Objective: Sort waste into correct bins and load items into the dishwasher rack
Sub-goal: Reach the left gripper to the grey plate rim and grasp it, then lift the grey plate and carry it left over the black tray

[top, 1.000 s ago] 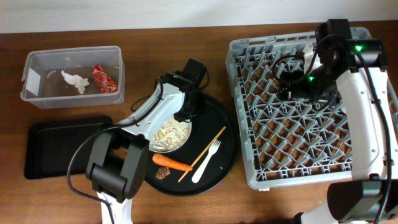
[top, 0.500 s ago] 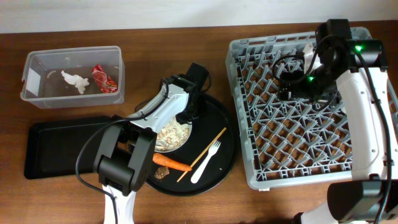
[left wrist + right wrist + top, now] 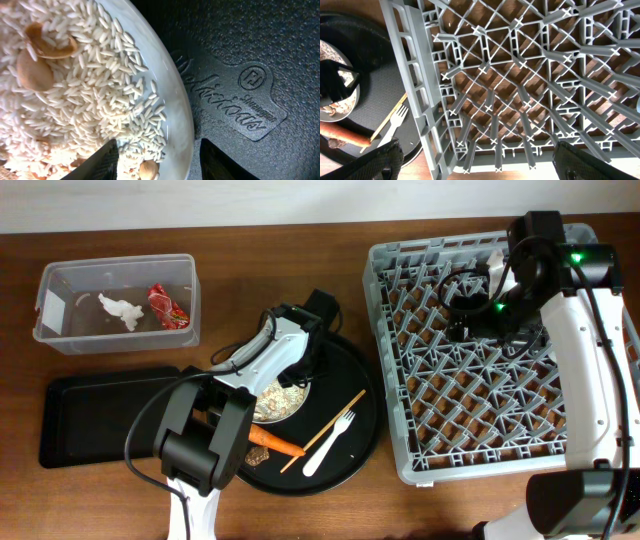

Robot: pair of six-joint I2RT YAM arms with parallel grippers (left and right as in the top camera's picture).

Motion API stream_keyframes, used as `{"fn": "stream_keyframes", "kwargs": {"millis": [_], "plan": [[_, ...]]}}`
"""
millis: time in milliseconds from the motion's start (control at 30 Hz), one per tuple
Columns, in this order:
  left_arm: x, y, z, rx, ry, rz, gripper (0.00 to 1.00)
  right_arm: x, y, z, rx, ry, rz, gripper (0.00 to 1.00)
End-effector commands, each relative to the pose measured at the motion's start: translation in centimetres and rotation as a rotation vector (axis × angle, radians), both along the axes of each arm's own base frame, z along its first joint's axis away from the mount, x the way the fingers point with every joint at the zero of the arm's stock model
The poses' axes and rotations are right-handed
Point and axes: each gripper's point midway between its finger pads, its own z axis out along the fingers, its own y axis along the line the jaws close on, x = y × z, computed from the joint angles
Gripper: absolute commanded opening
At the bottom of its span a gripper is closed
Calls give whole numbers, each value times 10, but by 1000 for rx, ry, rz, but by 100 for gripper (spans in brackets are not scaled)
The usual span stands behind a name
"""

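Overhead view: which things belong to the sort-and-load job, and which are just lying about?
Part of the job: clear tub, tissue, red wrapper, shallow black tray, plate, rice scraps, carrot, brown lump, fork, chopstick, dishwasher rack.

Lying about: round black tray under the plate, wooden table.

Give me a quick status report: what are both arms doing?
Left pincer open, straddling plate rim. Right pincer open, empty, above rack. Scraps on plate; carrot nearby.
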Motion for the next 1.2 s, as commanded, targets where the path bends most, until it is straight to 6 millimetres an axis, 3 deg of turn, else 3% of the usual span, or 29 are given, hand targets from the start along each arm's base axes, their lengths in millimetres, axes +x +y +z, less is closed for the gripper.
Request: {"fn": "stream_keyframes", "kwargs": {"millis": [0, 300, 567, 733, 1167], "plan": [[-2, 6, -8, 36, 8, -6, 52, 0, 3, 0, 7, 2, 12, 99], [24, -14, 28, -30, -67, -59, 52, 0, 3, 0, 7, 1, 12, 99], [17, -25, 22, -33, -57, -85, 52, 0, 3, 0, 7, 1, 12, 99], [8, -33, 2, -22, -11, -109, 52, 0, 3, 0, 7, 1, 12, 99], [-4, -23, -25, 35, 68, -112, 52, 0, 3, 0, 7, 1, 12, 99]]}}
